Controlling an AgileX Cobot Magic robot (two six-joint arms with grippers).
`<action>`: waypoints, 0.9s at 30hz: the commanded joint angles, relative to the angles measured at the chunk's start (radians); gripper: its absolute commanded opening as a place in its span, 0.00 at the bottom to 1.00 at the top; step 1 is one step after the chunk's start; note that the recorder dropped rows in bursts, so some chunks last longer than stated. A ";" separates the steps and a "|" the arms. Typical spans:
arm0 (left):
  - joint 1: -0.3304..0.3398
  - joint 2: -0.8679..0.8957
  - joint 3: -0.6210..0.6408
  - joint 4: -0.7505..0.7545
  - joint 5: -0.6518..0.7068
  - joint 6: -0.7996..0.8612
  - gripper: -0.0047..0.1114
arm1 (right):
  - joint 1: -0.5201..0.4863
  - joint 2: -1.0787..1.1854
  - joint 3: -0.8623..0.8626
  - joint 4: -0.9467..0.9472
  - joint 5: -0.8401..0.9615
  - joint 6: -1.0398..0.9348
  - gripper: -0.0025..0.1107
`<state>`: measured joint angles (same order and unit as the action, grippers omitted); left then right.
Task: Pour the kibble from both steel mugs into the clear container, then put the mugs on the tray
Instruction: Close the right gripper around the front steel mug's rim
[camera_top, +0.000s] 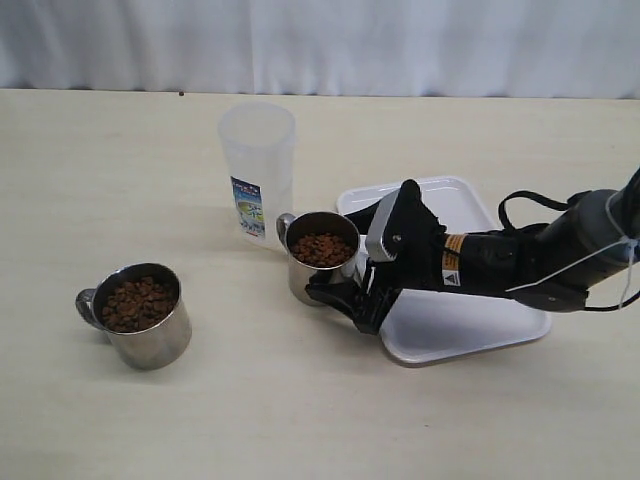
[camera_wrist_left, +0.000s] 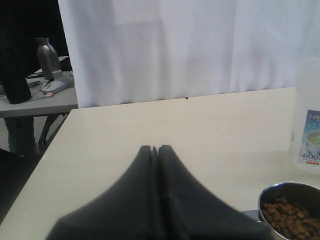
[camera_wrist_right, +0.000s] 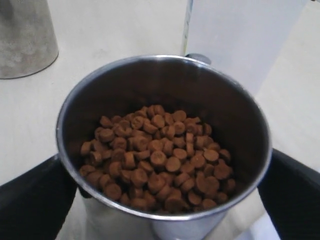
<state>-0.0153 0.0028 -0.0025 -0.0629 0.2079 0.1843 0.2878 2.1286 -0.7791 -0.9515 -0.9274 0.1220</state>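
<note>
Two steel mugs hold kibble. One mug (camera_top: 140, 315) stands alone at the left with its kibble (camera_top: 138, 303) heaped inside. The other mug (camera_top: 320, 258) stands in front of the clear container (camera_top: 258, 170), beside the white tray (camera_top: 470, 320). My right gripper (camera_top: 335, 257) has a finger on each side of that mug and is part open. The right wrist view looks down on that mug's rim (camera_wrist_right: 165, 65), its kibble (camera_wrist_right: 160, 155) and my fingers (camera_wrist_right: 35, 200). My left gripper (camera_wrist_left: 155, 148) is shut on nothing, with the left mug (camera_wrist_left: 290, 210) beside it.
The right arm lies across the tray (camera_top: 470, 320). A white curtain hangs behind the table's far edge. In the left wrist view, a side desk (camera_wrist_left: 45, 100) with a bottle stands beyond the table's corner. The left arm is outside the exterior view.
</note>
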 joint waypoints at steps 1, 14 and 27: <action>-0.008 -0.003 0.002 0.000 -0.012 -0.002 0.04 | -0.005 0.002 -0.006 -0.014 -0.017 0.005 0.70; -0.008 -0.003 0.002 0.000 -0.012 -0.002 0.04 | -0.005 0.046 -0.035 -0.005 -0.090 0.005 0.70; -0.008 -0.003 0.002 0.000 -0.012 -0.002 0.04 | -0.005 0.079 -0.056 0.054 -0.109 0.006 0.69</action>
<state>-0.0153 0.0028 -0.0025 -0.0629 0.2079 0.1843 0.2878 2.2031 -0.8198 -0.9188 -1.0319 0.1244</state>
